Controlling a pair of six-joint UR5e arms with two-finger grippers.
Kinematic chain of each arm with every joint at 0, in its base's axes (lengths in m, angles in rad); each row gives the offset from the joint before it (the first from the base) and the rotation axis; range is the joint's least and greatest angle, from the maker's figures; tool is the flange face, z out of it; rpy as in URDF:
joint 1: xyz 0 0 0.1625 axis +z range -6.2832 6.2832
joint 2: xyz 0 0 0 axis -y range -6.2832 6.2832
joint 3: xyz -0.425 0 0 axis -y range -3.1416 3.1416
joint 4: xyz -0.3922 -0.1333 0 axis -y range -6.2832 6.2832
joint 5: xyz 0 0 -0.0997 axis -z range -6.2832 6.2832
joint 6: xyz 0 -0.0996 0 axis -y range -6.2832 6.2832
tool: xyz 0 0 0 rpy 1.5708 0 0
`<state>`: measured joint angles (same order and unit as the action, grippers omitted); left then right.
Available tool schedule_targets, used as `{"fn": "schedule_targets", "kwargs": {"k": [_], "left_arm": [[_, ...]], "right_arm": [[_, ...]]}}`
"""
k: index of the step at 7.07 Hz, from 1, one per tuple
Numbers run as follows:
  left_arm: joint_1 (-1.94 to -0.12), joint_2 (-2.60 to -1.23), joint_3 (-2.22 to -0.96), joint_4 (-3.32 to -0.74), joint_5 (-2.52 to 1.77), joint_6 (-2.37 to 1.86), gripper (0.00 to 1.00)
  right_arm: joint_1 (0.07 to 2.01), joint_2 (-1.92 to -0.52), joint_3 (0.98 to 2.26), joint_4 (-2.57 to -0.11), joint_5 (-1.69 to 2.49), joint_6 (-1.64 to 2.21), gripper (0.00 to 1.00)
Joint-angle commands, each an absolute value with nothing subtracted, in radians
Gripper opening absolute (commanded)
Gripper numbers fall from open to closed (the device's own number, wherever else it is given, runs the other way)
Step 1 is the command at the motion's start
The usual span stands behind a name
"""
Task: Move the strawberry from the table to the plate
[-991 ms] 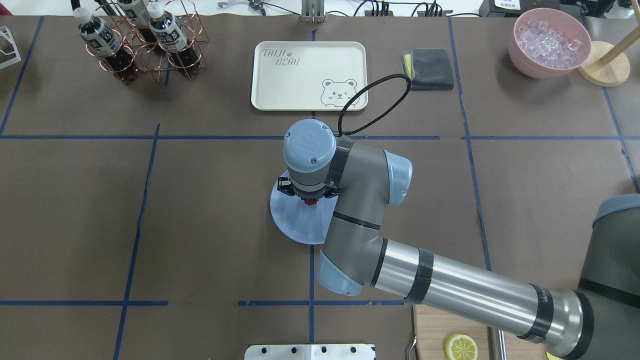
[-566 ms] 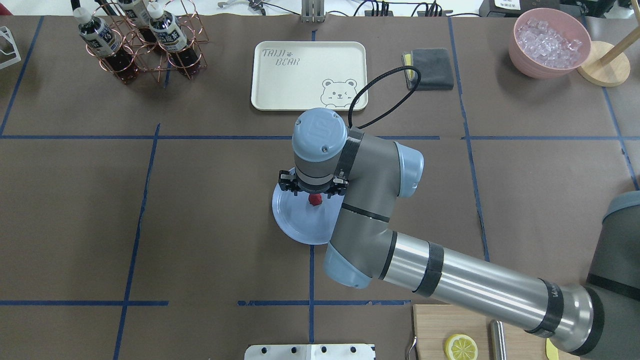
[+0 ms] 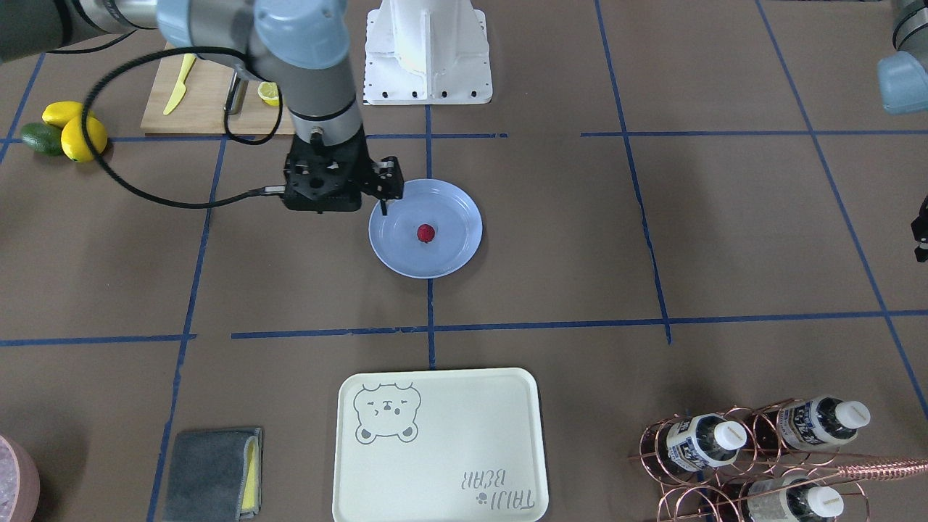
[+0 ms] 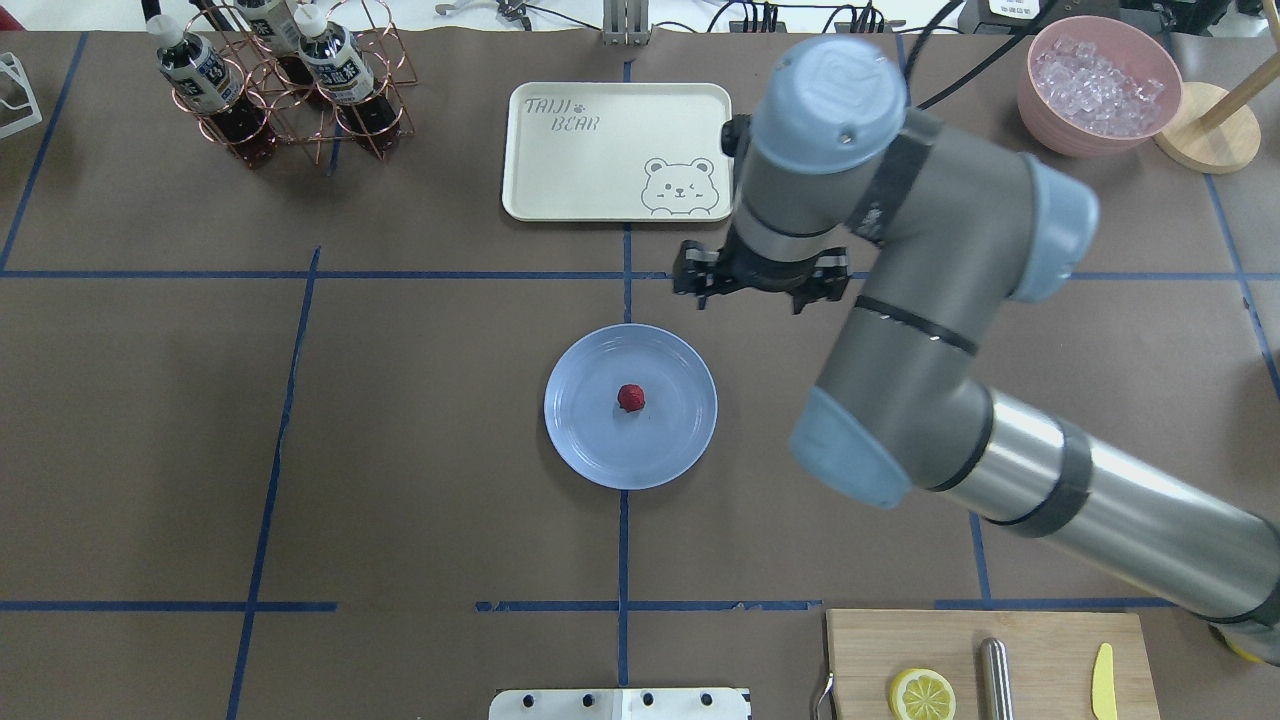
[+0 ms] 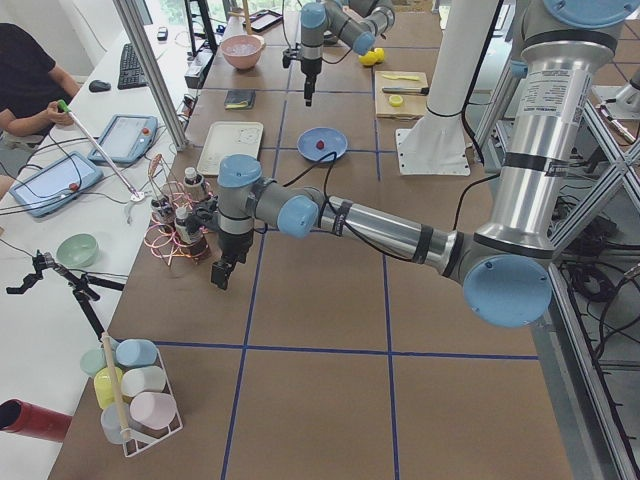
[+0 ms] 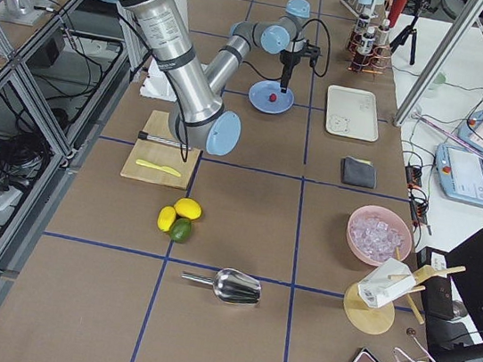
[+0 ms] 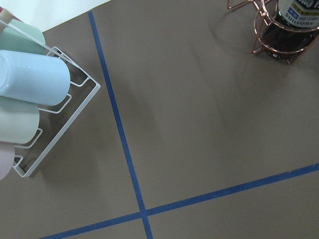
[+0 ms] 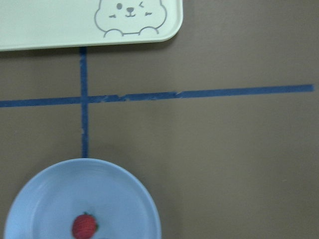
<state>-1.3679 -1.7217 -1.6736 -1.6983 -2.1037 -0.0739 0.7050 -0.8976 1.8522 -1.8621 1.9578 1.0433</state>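
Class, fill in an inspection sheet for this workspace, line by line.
Surface: brown table, blue tape grid, no spills seen.
Job's things: strawberry lies on the plate, near its middle.
Clutter: bear tray, bottle rack, grey cloth, cutting board with lemon half, bowl of ice.
Claws: right claw open, empty, clear of the strawberry; left claw near the bottle rack, empty, whether open or closed unclear.
Cables: black cable loops from the right wrist.
Surroundings: seated person with tablets at a side bench.

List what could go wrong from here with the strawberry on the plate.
1. The strawberry lies loose on the shallow plate; a knock might roll it off.
2. The right gripper hangs near the plate's rim in the front view; moving off low could clip it.
3. Its black cable loops beside the arm and might snag.
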Motion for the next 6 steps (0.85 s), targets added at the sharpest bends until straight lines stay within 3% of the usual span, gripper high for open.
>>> {"fn": "schedule_targets", "kwargs": {"k": [1, 4, 6], "left_arm": [[-1.416, -1.712, -1.652, -1.622, -2.204, 0.033, 1.00], [-1.552, -1.710, -1.562, -1.513, -2.348, 0.197, 1.00], [-1.588, -1.663, -1.531, -1.509, -2.368, 0.215, 1.00]], "right_arm": [[0.919, -1.050, 1.924, -1.933, 2.070, 0.675, 1.00], [1.290, -1.308, 1.895, -1.930, 2.333, 0.123, 1.00], [1.461, -1.402, 1.773, -1.927, 2.405, -0.141, 1.00]]}}
